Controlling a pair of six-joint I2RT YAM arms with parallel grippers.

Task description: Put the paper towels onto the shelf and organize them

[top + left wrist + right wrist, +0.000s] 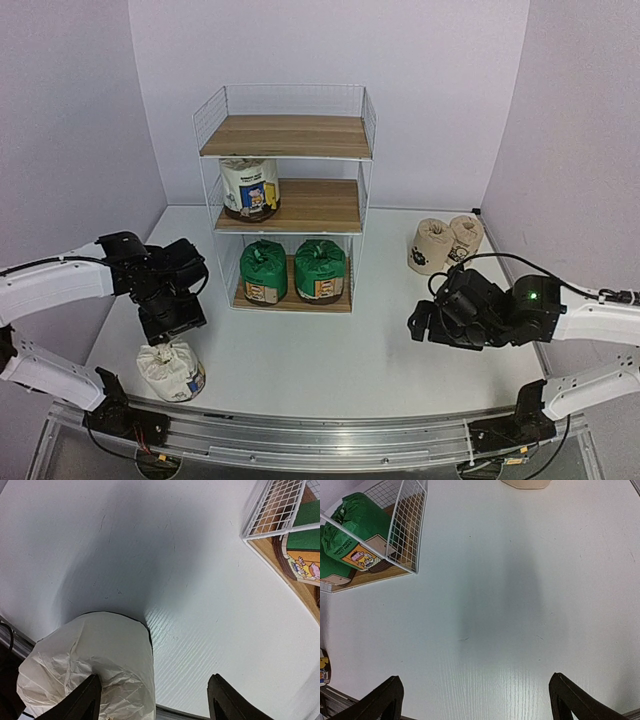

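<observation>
White wire mesh and brown wood-grain boards make up the three-tier shelf (290, 135), which stands at the back of the pale surface (340, 360) in the top view. Its middle board carries a white wrapped roll with a blue-yellow label (249, 188) at the left end. On the bottom board two plump green wrapped cylinders stand side by side, the left green roll (264, 271) and the right green roll (320, 270). Right of the shelf and apart from it, the near tan roll (432, 247) with black prints touches the far tan roll (465, 237). A second white roll (172, 370) lies tilted near the front left edge, just under the left claw (172, 322). The right claw (425, 325) hovers over the surface at the front right.

From the left wrist, the jaws stand apart. One finger (82, 700) touches the second white roll's crinkled wrapping and the other is clear of it, so nothing is gripped. The shelf's corner shows at upper right.

From the right wrist, the jaws gape wide, holding nothing. The shelf's mesh side and a green roll sit at upper left.
</observation>
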